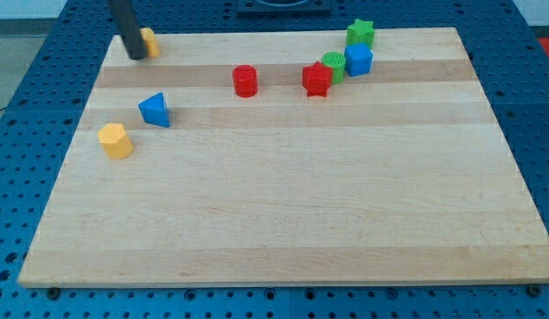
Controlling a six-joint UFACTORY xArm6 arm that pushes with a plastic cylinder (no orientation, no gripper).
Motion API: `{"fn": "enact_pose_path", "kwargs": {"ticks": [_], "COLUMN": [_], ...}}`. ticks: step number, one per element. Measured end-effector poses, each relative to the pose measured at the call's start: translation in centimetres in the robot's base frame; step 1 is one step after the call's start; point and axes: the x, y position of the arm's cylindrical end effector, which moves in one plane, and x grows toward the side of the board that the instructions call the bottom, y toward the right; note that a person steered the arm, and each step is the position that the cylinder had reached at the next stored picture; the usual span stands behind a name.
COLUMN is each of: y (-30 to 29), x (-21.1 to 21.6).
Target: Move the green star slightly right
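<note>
The green star (360, 33) sits at the top edge of the wooden board (283, 204), right of centre. Just below it is a blue cube (358, 60), with a green round block (333, 66) and a red star (317, 79) trailing down to the left. My tip (135, 55) is at the board's top left corner, far left of the green star, touching the left side of an orange block (149, 41) that the rod partly hides.
A red cylinder (246, 81) stands top centre. A blue triangular block (154, 109) and a yellow hexagonal block (115, 140) lie at the left side. A blue perforated table (26, 97) surrounds the board.
</note>
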Motion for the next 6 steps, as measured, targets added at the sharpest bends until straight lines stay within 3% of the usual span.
{"fn": "enact_pose_path", "kwargs": {"ticks": [1,2,3,6], "y": [5.9,7.7,10.1,29.0], "x": [-0.3,-4.6,-5.6,-5.4]}}
